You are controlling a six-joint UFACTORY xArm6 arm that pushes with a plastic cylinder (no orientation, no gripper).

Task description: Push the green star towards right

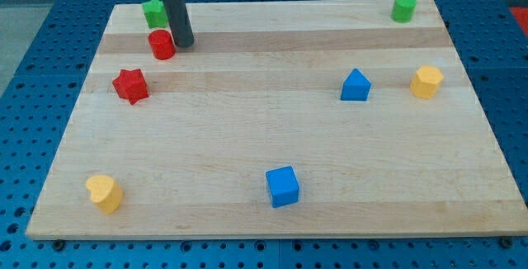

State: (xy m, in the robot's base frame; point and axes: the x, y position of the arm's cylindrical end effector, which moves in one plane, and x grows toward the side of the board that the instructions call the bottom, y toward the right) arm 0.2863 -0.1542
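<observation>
Camera view, from the near edge of the pale wood counter (272,211) to its far edge: a yellow block (105,193) with a rounded, heart-like top sits at the view's bottom left, a blue cube (283,186) near the bottom centre. Both look like smooth, matte moulded plastic. The board shows lengthwise grain in joined planks and rests on a blue perforated base.

Midway back, a red star (130,85) lies at the view's left; a blue block (355,85) with a peaked top and a yellow faceted block (427,81) stand well apart from it at the right.

Farther back, a red cylinder (162,44) sits just beside my tip (183,44), on the tip's left; whether they touch cannot be told. The rod is dark, smooth and straight. No claw is fitted, so none is spread or pressed together.

At the far left corner is the green star (154,11), partly hidden behind the rod, just above the red cylinder. A green cylinder (403,7) marks the far right corner.

The push looks barely begun: the star remains at the left end, with my tip to its lower right rather than on its left side, where a rightward shove would need it.
</observation>
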